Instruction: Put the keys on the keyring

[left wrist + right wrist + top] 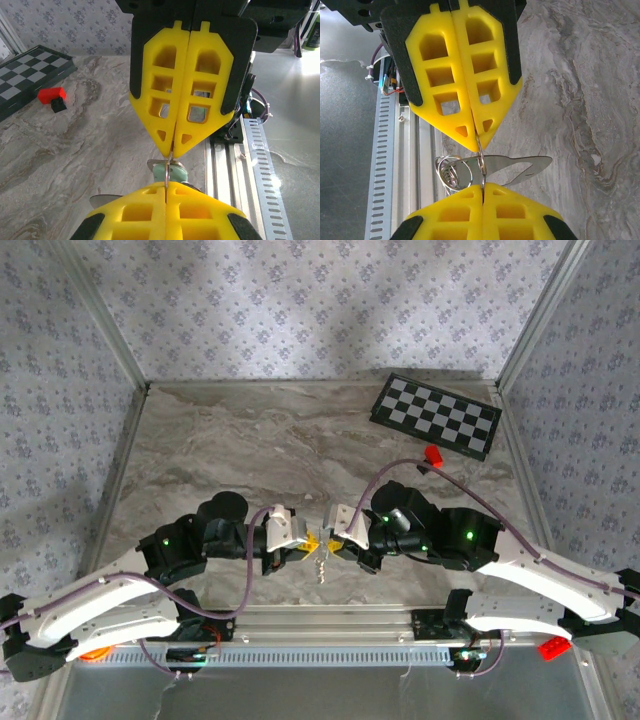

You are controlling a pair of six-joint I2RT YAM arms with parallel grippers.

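mint key (178,174) head from left wrist, keyring (450,174) coils from right wrist

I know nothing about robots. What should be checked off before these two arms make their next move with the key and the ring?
1. Left gripper closed on the keyring: ok, its tips are pressed together on the thin wire.
2. Right gripper closed on the same wire: ok.
3. Key threaded onto the ring: cannot tell. Its mint head lies against the wire, but the joint is hidden.
4. Loose chain out of the fingers: ok, it coils beside the tips.
5. Red block and chessboard out of the way: ok, both lie well apart from the grippers.
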